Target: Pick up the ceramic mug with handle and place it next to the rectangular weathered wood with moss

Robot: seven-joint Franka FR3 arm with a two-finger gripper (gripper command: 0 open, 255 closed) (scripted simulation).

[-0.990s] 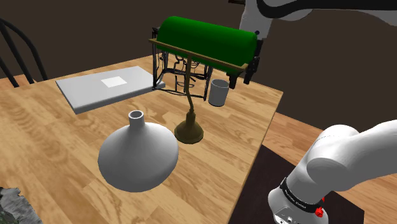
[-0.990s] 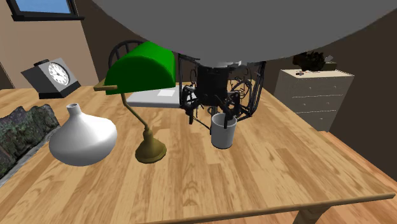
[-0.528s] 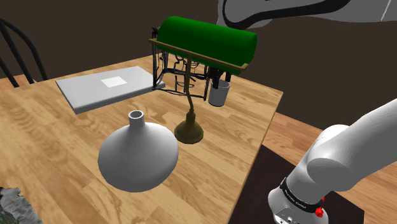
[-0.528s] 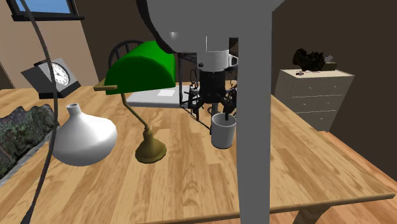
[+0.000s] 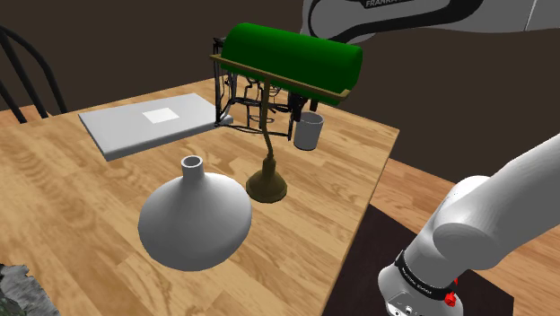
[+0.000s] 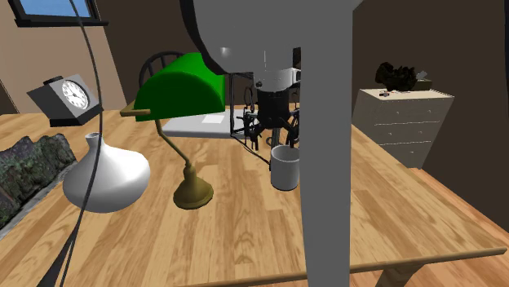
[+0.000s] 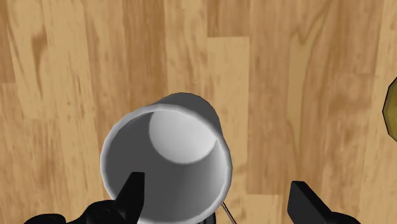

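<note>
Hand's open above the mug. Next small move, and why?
Probably nudge the hand sideways toward the grey mug before lowering. In the wrist view its fingers stand open, but one overlaps the mug's opening while the other is well clear of it over the wooden table, so the mug sits off-centre between them.

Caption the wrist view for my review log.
Open black gripper poised over the upright grey mug on the wooden table.

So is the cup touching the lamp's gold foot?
Apart. In the second exterior view a strip of bare table lies between the mug and the lamp's gold base.
</note>
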